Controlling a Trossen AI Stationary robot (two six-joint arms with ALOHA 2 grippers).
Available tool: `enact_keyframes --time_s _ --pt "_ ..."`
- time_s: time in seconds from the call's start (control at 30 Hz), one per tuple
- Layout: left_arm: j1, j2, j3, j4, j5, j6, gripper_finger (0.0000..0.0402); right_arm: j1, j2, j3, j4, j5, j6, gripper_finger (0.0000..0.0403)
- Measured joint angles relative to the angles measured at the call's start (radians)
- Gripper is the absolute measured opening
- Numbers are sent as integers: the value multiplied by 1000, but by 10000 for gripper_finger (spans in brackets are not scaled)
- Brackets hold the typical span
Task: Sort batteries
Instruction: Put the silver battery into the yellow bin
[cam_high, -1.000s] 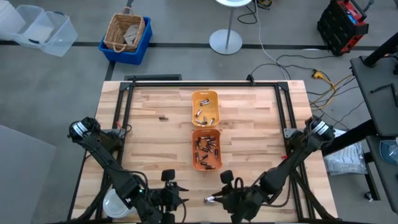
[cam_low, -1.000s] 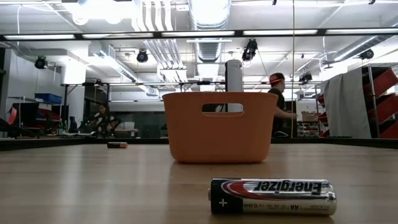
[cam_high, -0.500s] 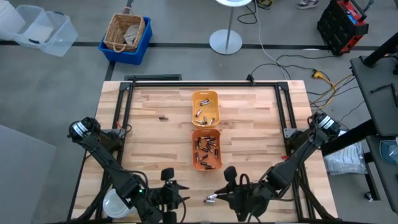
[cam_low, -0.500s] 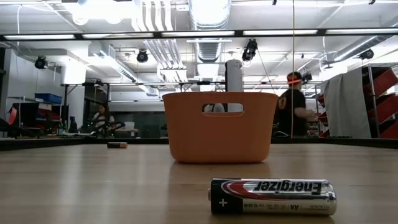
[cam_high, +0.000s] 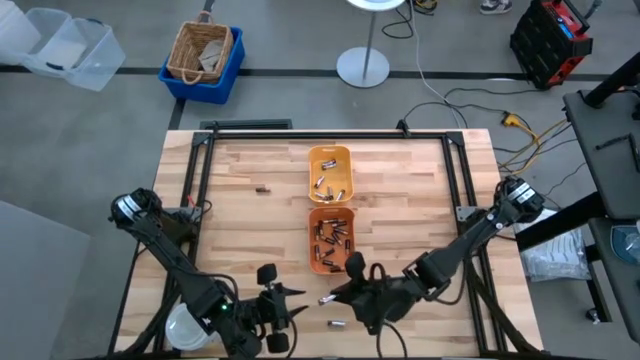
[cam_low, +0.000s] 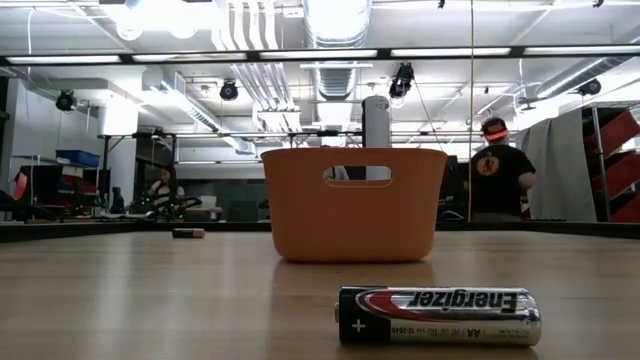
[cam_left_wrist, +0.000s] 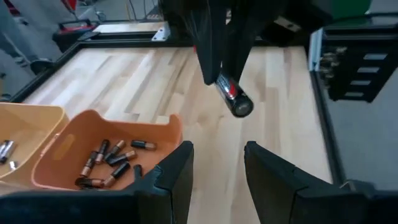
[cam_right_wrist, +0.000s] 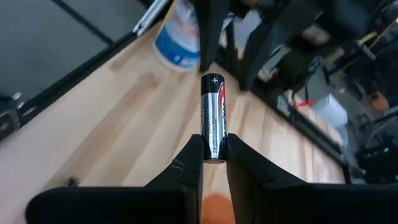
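Battery (cam_right_wrist: 213, 118), a smooth metallic cylinder, clenched in right tool (cam_right_wrist: 212, 155); left tool (cam_left_wrist: 216, 169) released

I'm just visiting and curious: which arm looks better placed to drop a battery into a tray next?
The right. Its gripper is shut on a silver-and-black cylindrical battery, beside the darker orange plastic tray. The left gripper is open and holds nothing.

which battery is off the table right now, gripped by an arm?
The silver-and-black battery clamped in the right gripper, near the orange tray. The other loose ones lie on the table; the rest sit in trays.
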Motion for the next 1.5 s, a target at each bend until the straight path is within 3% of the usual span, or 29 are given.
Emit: enact_keyframes --time_s 0.3,0.57,1.5 --pt "-1 0 -40 33 -43 7 124 -22 0 -82 253 -60 -79 38" --pt "-1 0 -40 164 -51 134 124 -32 6 -114 390 -55 -79 38" --pt "2 0 -40 232 -119 141 117 -52 5 -138 396 -54 -51 38"
